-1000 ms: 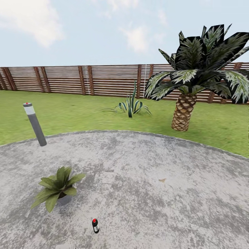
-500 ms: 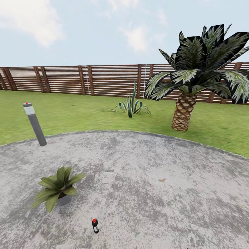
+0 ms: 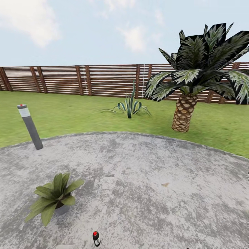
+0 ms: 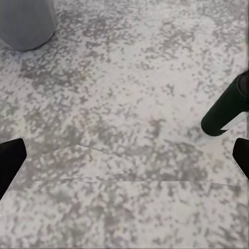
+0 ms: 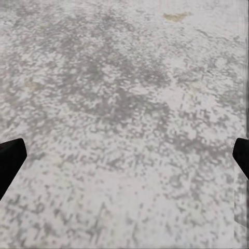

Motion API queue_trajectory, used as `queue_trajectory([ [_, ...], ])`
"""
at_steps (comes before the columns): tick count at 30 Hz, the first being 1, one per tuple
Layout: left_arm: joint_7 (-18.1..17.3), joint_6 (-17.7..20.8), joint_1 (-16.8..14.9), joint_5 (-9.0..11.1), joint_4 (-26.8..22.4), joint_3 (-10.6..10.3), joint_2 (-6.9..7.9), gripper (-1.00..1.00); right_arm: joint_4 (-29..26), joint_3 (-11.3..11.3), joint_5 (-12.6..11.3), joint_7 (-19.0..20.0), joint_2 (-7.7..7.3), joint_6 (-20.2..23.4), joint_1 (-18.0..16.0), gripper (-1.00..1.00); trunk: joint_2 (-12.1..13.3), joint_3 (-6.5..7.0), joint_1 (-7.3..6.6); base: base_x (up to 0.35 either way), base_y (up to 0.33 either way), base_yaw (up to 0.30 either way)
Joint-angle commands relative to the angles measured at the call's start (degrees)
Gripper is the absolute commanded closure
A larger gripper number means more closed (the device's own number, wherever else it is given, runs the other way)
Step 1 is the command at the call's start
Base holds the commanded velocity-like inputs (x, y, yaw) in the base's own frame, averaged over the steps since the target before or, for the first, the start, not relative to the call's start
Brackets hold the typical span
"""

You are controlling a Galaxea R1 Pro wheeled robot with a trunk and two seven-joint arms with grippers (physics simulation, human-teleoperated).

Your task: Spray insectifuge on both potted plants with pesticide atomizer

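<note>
On the round paved patio (image 3: 145,193) in the head view, the pesticide atomizer (image 3: 96,238) stands upright near the lower edge, just beside one potted plant (image 3: 52,199); bollard lamp (image 3: 30,127), agave (image 3: 129,105), palm (image 3: 193,76) and slat fence (image 3: 86,80) lie beyond. Left wrist view: left end effector (image 4: 124,163) open, dark atomizer (image 4: 225,106) close by, grey pot (image 4: 26,21) farther. Right wrist view: right end effector (image 5: 124,161) open over bare paving. No writing is legible.

- Spray bottle (image 3: 96,238): bottom centre, on the patio (image 3: 145,193).
- Potted plant (image 3: 53,198): lower left, beside it.
- Lamp post (image 3: 30,126): left.
- Palm (image 3: 195,74): upper right, before the fence (image 3: 86,80).
</note>
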Motion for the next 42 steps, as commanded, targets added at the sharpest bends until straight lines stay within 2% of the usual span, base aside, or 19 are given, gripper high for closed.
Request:
queue_trajectory([
  [1, 0.0, -0.2, 0.0, 0.1, 0.0, 0.1, 0.0, -1.0, 0.0, 0.0, 0.0, 0.0, 0.0, -0.2, 0.0, -1.0, 0.0, -0.05, -0.01, 0.036, 0.02, -0.228],
  [28, 0.0, -0.2, 0.0, -0.5, 0.0, -0.2, 0.0, -1.0, 0.0, 0.0, 0.0, 0.0, 0.0, -0.2, 0.0, -1.0, 0.0, -0.01, -0.01, 0.003, 0.002, -0.261],
  [38, 0.0, 0.1, -0.1, -0.5, -0.1, -0.4, 0.16, -1.0, -0.1, 0.2, 0.1, 0.2, 0.0, -0.2, 0.0, -1.0, 0.0, 0.02, -0.01, 0.0, 0.0, -0.047],
  [42, -0.2, 0.9, -0.7, -0.5, 0.0, -0.4, 0.41, -1.0, -2.4, 0.2, 0.1, 0.0, -0.14, 0.0, -0.6, -1.0, 0.0, 0.02, -0.01, 0.0, 0.0, -0.002],
])
